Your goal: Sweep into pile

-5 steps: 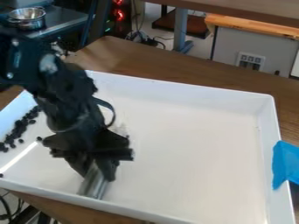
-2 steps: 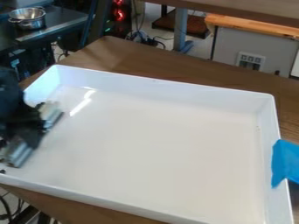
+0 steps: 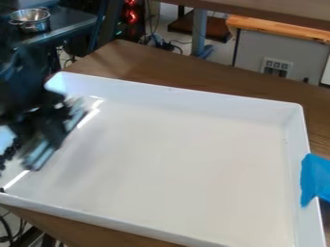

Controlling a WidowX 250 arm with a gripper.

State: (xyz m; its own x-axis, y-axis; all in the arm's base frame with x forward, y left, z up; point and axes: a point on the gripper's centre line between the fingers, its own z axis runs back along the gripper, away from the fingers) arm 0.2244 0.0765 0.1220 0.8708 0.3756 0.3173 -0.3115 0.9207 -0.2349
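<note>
At the left side of the white tray (image 3: 193,164), the black gripper (image 3: 48,132) hangs low over the floor of the tray. It is shut on a silver bar-like tool (image 3: 42,155), which slants from lower left to upper right, partly hidden behind the gripper. Small dark pieces (image 3: 9,150) lie to the left of the tool, along the tray's left side, and the arm covers some of that area. One more dark piece (image 3: 2,190) is in the tray's near left corner.
The tray's raised walls surround the work area on a brown table (image 3: 148,65). Blue tape (image 3: 314,181) is stuck over the right wall. A metal pot (image 3: 30,19) stands on a dark surface at the back left.
The gripper and tool went from the tray's near left-centre to its left side, where the tool shows broadside. Since the later earlier frame, they have shifted slightly right and toward the back.
</note>
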